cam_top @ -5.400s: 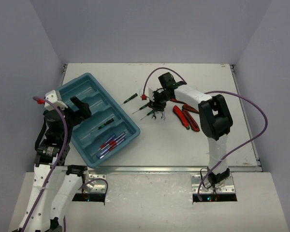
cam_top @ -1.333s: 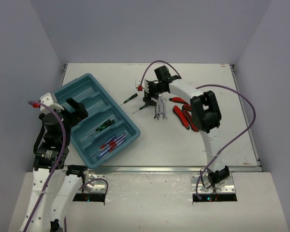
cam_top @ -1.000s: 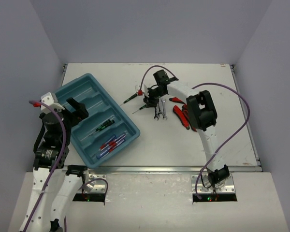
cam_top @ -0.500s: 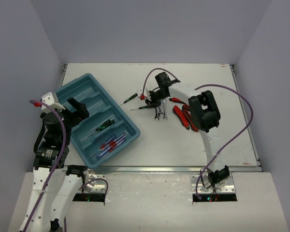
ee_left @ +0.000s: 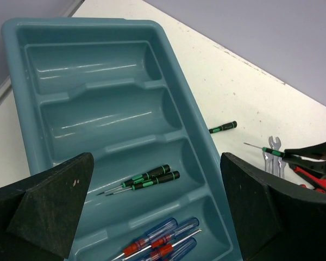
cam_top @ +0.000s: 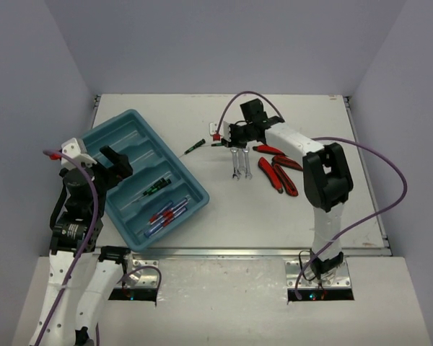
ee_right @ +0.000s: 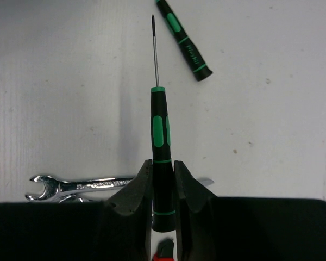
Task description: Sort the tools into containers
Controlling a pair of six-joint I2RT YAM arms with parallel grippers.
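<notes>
The teal tray (cam_top: 132,117) lies at the left, and its rim also shows in the left wrist view (ee_left: 176,65). One compartment holds two black-and-green screwdrivers (ee_left: 144,179). The nearest one holds blue-and-red screwdrivers (ee_left: 157,246). My right gripper (cam_top: 231,137) is shut on a black-and-green screwdriver (ee_right: 162,157), held just above the table with its tip pointing toward the tray. Another black-and-green screwdriver (cam_top: 195,146) lies on the table, also seen in the right wrist view (ee_right: 183,41). Three silver wrenches (cam_top: 239,162) and red utility knives lie right of it. My left gripper (cam_top: 115,162) is open over the tray's left side.
A second pair of red utility knives lies under the right arm. A wrench (ee_right: 81,186) shows just below my right fingers. Grey walls close the table on three sides.
My right gripper has turned and shifted back, taking one black-and-green screwdriver off the table. The left arm and the tray have not moved.
</notes>
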